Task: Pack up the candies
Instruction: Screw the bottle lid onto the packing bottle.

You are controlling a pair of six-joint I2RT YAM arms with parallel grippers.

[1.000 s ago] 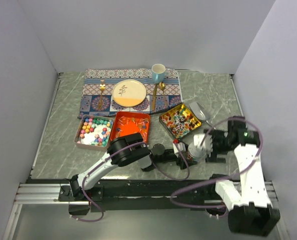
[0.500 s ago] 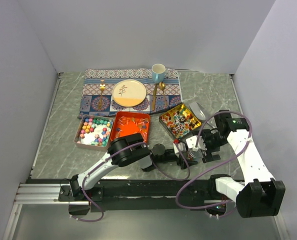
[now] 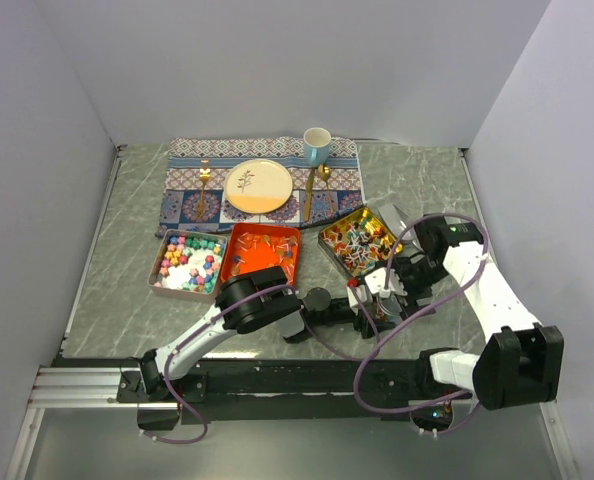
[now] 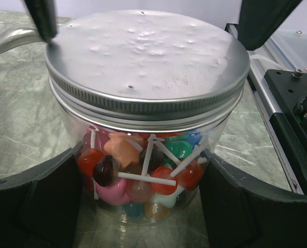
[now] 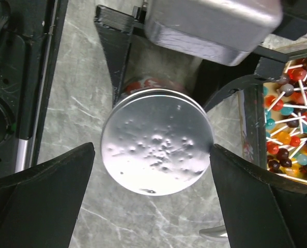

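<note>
A clear jar [image 4: 143, 170] with a silver screw lid [image 4: 148, 51] stands on the marble table, full of lollipop candies. My left gripper [image 4: 143, 204] is shut on the jar's sides low down. My right gripper [image 5: 153, 155] hangs open over the lid [image 5: 156, 142], one finger on each side of its rim. In the top view the right gripper [image 3: 392, 290] covers most of the jar. Behind it lie three open tins of candies: pastel lumps [image 3: 187, 263], red-orange wrapped ones [image 3: 261, 255] and lollipops [image 3: 357, 240], the last also in the right wrist view [image 5: 293, 103].
At the back a patterned placemat [image 3: 182, 205] carries a plate [image 3: 258, 186], a fork, a gold knife, a gold spoon and a blue cup [image 3: 317, 146]. A silver scoop lies right of the lollipop tin. The arms' rail [image 3: 77, 385] runs along the near edge.
My right arm has shifted a little left and down, bringing its open gripper closer to the lid. The left gripper and jar have stayed put.
</note>
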